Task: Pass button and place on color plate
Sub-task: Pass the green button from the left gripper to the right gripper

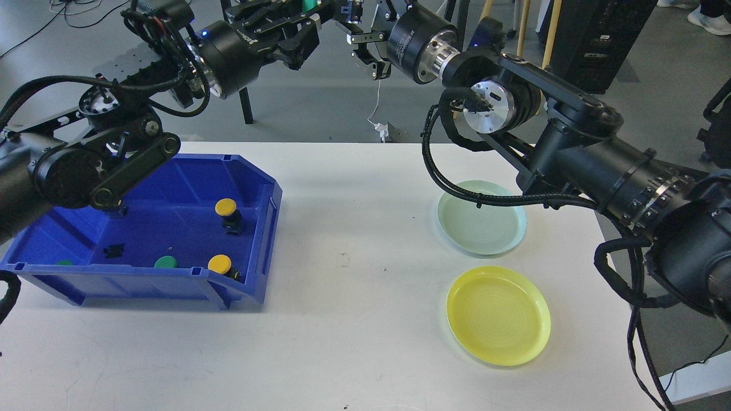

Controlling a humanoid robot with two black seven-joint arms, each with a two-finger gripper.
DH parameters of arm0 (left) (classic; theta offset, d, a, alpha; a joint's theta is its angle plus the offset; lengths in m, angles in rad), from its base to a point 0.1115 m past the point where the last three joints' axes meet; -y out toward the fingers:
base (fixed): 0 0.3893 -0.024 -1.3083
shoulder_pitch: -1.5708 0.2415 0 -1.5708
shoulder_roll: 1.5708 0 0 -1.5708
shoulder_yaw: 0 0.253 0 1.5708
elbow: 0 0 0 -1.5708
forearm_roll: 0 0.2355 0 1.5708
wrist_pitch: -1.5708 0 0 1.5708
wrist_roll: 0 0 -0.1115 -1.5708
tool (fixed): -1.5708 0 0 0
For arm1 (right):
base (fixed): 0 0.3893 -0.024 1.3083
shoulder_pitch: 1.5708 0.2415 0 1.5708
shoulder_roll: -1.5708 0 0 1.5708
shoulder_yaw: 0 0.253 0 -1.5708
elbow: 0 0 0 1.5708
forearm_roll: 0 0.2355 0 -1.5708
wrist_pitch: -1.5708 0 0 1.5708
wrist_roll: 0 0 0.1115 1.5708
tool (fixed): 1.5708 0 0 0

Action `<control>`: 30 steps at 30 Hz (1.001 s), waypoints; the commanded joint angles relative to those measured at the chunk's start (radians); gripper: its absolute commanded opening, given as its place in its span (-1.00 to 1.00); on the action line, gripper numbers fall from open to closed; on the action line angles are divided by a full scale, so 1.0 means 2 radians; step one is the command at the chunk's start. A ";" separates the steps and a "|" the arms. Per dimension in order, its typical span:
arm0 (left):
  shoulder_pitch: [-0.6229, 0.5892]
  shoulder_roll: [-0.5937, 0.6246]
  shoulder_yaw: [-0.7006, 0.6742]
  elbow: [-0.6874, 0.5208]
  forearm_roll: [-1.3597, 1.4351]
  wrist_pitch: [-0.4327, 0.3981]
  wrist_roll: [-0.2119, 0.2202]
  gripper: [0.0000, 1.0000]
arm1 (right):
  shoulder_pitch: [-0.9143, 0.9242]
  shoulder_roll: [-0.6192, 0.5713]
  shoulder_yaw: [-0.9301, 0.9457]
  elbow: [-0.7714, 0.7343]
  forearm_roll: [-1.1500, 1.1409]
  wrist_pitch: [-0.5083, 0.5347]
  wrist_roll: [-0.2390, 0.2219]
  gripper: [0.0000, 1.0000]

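Button, green (310, 4): a sliver of green shows at the top edge, far above the blue bin (171, 228), between the fingers of our left end effector (311, 14), which appears closed on it. We judge this the handover point, high over the floor beyond the tabletop (354, 319).

Right end effector (365, 48) hangs just right of the left one, fingers spread fairly wide, the button's blue-and-black base reaching in between them. The two are near but apart.

Risks, as we judge them:
- Handover happens off the far side of the tabletop; a slip sends the button to the floor, not back into the bin.
- The button's base sticks out for the right fingers to grip, but they may pinch our left fingers instead.
- Early release by the left, before the right has closed, would drop it.
- Colour match: the pale green plate (482, 220) lies right of the bin and the yellow plate (498, 315) nearer us; the right arm's cable crosses the green plate's rim and could nudge it.

Inside the bin: two yellow buttons (226, 207) (220, 264), two green buttons (165, 262), small black parts.

Tabletop white, smooth, lightly scuffed. Room: grey floor, loose cables, a white plug on the floor beyond the bin, wooden poles and dark equipment to the far right.
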 commanded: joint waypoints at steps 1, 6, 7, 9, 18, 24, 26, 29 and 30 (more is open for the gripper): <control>0.000 0.000 0.000 0.000 0.000 0.000 0.000 -0.44 | -0.001 0.003 -0.001 0.000 0.000 0.003 -0.004 0.20; -0.001 0.001 0.000 0.000 0.000 0.000 0.000 -0.44 | -0.004 0.003 -0.003 0.000 0.000 0.008 -0.014 -0.09; -0.001 0.001 0.000 0.000 0.000 0.000 0.000 -0.44 | -0.005 0.002 -0.003 0.000 0.000 0.008 -0.016 -0.15; -0.001 0.001 0.000 0.000 0.000 0.000 0.000 -0.44 | -0.005 0.002 -0.003 0.000 0.000 0.008 -0.017 -0.19; -0.001 0.001 0.000 0.000 0.000 0.000 0.000 -0.44 | -0.005 0.002 -0.003 0.000 0.000 0.011 -0.017 -0.65; -0.001 0.003 0.000 -0.001 0.001 0.000 0.000 -0.42 | -0.002 0.002 -0.003 -0.001 0.000 0.011 -0.018 -0.81; -0.001 0.003 0.000 -0.001 0.001 0.000 0.000 -0.25 | -0.002 0.002 -0.003 -0.001 0.000 0.011 -0.017 -0.82; -0.001 0.002 -0.003 -0.001 -0.001 0.003 0.000 0.59 | -0.002 0.002 -0.003 -0.002 0.000 0.011 -0.018 -0.82; 0.000 0.002 -0.006 -0.001 -0.003 0.004 0.000 1.00 | -0.001 0.003 -0.003 -0.004 0.000 0.011 -0.017 -0.81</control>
